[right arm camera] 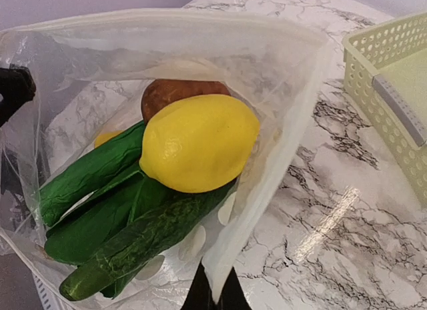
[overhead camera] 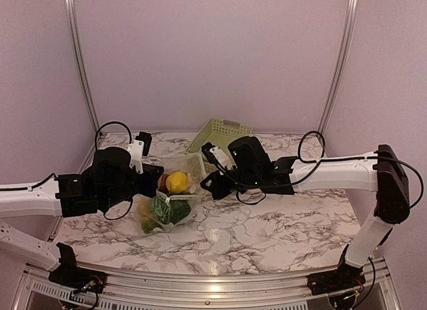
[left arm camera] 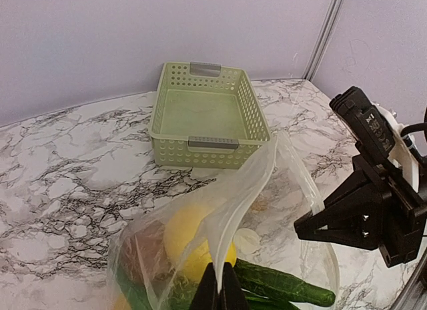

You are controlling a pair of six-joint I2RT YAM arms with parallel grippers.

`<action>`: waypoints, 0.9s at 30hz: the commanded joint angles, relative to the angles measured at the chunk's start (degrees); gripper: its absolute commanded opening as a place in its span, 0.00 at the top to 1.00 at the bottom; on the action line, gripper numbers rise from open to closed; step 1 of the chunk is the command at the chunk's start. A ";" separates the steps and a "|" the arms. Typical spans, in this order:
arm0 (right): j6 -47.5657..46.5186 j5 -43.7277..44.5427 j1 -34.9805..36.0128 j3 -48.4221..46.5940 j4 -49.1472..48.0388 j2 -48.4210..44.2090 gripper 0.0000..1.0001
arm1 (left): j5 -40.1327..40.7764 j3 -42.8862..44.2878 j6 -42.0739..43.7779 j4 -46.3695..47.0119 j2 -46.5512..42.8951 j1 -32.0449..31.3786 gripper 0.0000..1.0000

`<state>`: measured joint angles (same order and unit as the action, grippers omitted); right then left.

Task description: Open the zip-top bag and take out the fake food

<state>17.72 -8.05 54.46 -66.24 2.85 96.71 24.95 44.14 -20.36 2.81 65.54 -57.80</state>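
Observation:
The clear zip-top bag point(overhead camera: 175, 207) hangs open-mouthed between my two grippers just above the marble table. Inside lies the fake food: a yellow lemon point(right arm camera: 200, 143), a long green pod point(right arm camera: 147, 240), a green leafy vegetable point(right arm camera: 87, 177), a brown piece point(right arm camera: 177, 90) and a bit of orange-yellow mango point(right arm camera: 107, 138). My left gripper point(left arm camera: 220, 287) is shut on one lip of the bag point(left arm camera: 247, 183). My right gripper point(right arm camera: 215, 297) is shut on the opposite lip point(right arm camera: 267, 190). In the top view the left gripper point(overhead camera: 159, 179) and right gripper point(overhead camera: 208, 185) flank the lemon point(overhead camera: 177, 182).
A pale green slotted basket point(overhead camera: 220, 133) stands behind the bag near the back wall; it holds nothing in the left wrist view point(left arm camera: 207, 113). Metal frame rails run up the back corners. The right arm's black wrist point(left arm camera: 373, 190) is close on the bag's right.

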 commanded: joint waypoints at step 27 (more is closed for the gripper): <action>-9.19 -0.14 -0.41 7.98 -0.62 -7.40 0.98 | -7.27 10.09 0.79 -11.16 10.71 0.23 1.00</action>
<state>11.14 -9.34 54.61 -61.87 1.37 92.60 21.74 55.61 -18.96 -9.32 74.35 -57.69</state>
